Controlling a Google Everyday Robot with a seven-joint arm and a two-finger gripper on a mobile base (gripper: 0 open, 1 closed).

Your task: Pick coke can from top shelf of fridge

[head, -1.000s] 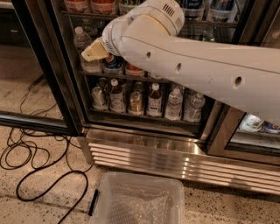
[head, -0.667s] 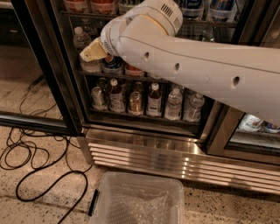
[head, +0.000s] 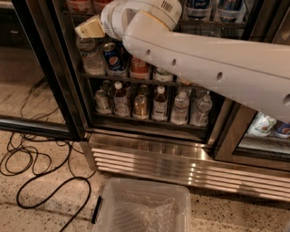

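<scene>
The fridge (head: 181,164) stands with its left glass door (head: 43,81) swung open, dark wire racks inside and a ribbed steel base below. A red coke can (head: 139,68) stands on a middle rack beside a blue Pepsi can (head: 112,56) and a water bottle (head: 91,56). Reddish cans (head: 78,5) on the rack above are cut off by the top edge. My gripper (head: 90,28), a beige tip on the thick white arm (head: 204,63), is inside the opening just below that upper rack, above the water bottle. Nothing shows in it.
Several bottles (head: 154,104) fill the lowest rack. A clear plastic bin (head: 141,208) lined with bubble wrap sits on the floor in front of the base. Black cables (head: 41,174) loop over the speckled floor at left. A closed glass door (head: 265,131) is at right.
The gripper and arm have risen from the level of the middle rack toward the upper rack. The cans and bottles have not moved.
</scene>
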